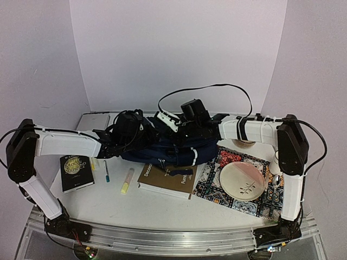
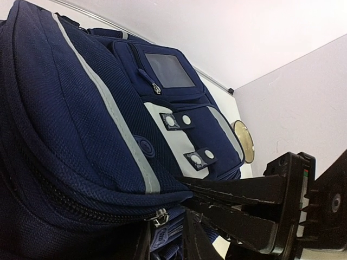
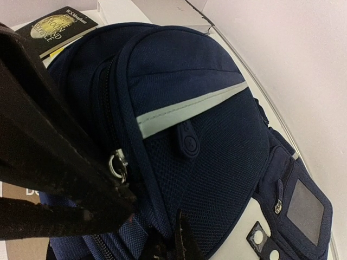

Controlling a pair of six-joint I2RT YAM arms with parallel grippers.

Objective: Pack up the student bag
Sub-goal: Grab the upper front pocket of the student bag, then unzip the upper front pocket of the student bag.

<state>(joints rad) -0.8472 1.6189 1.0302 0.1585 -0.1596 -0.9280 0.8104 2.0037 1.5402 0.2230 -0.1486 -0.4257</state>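
On a white table in a pale corner, the bag lies across the back middle near the wall, with a brown book touching its near edge and a mat beside its right end. The left gripper pinches the bag's left edge, while the right gripper, fingers pressed together, sits against a zip seam. Bare tabletop runs along the near edge.

Student bag cut off left, bottom; left fingers: tips hidden beneath; brown book title half-covered.
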